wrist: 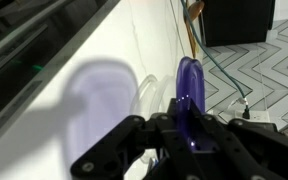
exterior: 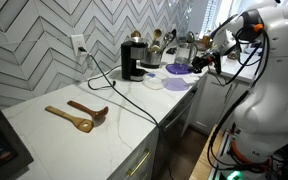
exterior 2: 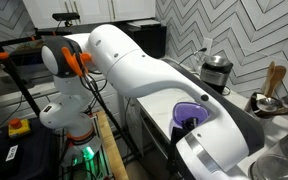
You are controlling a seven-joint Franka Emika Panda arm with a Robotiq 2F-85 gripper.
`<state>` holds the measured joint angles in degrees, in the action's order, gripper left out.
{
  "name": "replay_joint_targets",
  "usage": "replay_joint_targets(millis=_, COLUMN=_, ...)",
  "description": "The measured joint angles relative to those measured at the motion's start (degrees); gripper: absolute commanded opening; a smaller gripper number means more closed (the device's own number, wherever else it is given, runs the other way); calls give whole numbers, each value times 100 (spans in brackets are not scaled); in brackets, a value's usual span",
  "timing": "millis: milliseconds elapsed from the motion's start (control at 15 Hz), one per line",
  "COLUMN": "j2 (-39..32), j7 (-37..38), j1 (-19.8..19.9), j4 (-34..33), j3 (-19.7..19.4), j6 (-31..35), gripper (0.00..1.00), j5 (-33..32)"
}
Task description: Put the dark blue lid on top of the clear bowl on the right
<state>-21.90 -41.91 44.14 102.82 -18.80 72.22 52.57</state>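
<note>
Right now: white arm over counter, on side of coffee machine away from wall socket. Gripper beyond coffee machine, fingers pinching dark blue lid, lid roughly level, edge-on in wrist view. Clear bowl just beside lid, near coffee machine. Wooden spoons well apart from coffee machine.

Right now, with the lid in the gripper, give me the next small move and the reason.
Probably shift the gripper sideways over the clear bowl and keep the dark blue lid flat. In the wrist view the lid is roughly level, clamped in the gripper, and the bowl sits just beside it, uncovered.
</note>
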Motion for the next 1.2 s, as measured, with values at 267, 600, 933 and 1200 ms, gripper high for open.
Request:
replay_joint_targets(millis=267, j2=-164, j7=498, j1=-202, j4=-627, j3=136, j6=-473, gripper=3, j5=-347)
replay_joint_targets(millis=600, j2=-639, j7=778, j1=-423, j4=-1514, j3=355, j6=-753, gripper=3, j5=-906)
replay_joint_targets(millis=933, j2=-1134, j7=776, j1=-578, j4=-2214, j3=649, j6=-754, gripper=3, j5=-1229)
replay_joint_targets(millis=1200, j2=-1381, j7=668, j1=-652, j4=-2514, j3=855, j6=-754, gripper=3, j5=-1373)
